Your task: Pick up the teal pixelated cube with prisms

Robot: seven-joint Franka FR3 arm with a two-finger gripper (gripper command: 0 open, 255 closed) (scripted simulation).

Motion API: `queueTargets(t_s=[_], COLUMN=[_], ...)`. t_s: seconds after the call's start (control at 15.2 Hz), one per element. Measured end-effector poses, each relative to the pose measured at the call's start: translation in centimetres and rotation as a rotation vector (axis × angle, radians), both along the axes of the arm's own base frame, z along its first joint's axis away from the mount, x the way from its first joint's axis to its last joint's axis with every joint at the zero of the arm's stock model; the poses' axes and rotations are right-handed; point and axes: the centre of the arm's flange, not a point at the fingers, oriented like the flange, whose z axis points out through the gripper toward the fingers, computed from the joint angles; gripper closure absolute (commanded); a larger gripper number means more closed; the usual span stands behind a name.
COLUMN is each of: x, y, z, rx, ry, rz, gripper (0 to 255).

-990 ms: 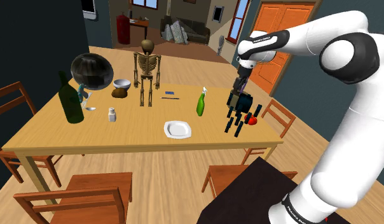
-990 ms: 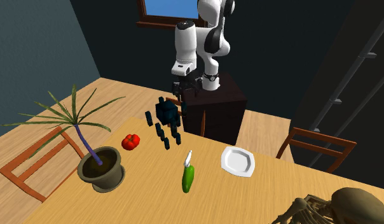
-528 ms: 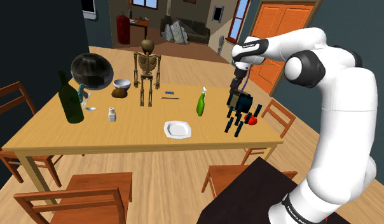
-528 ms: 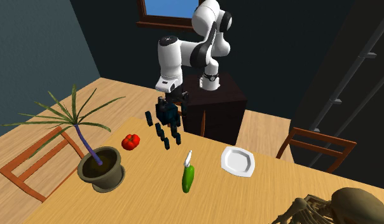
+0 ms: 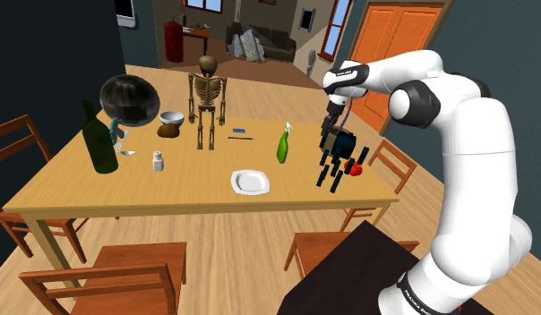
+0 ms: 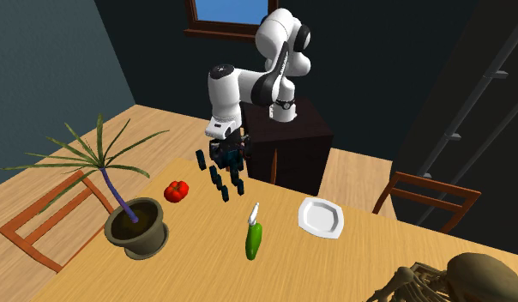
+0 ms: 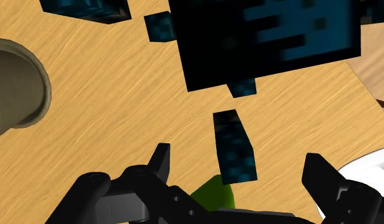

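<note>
The hand (image 7: 243, 170) hangs over the teal pixelated cube (image 7: 267, 38), fingers spread wide and pinching nothing. One of the cube's small prisms (image 7: 232, 143) shows between them, untouched. The cube itself sits just ahead of the fingertips above the worktop (image 7: 108, 108), other prisms scattered round it. The wide spread seems meant to straddle the cube's body rather than a prism. A green bottle (image 7: 213, 191) lies back under the palm and a plant pot (image 7: 13, 89) off beyond one finger, both apart from the cube, so a straight descent looks unobstructed
</note>
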Motion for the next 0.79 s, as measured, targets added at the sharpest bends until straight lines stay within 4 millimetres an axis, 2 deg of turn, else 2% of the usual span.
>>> queueTargets(t_s=[0.13, 0.2, 0.79], x=[0.11, 0.09, 0.1], y=[0.05, 0.04, 0.04], z=[-1.08, -1.25, -1.29], rx=[0.0, 0.0, -0.001], ry=[0.0, 0.0, -0.002], rz=[0.0, 0.0, 0.001], gripper=[0, 255, 255])
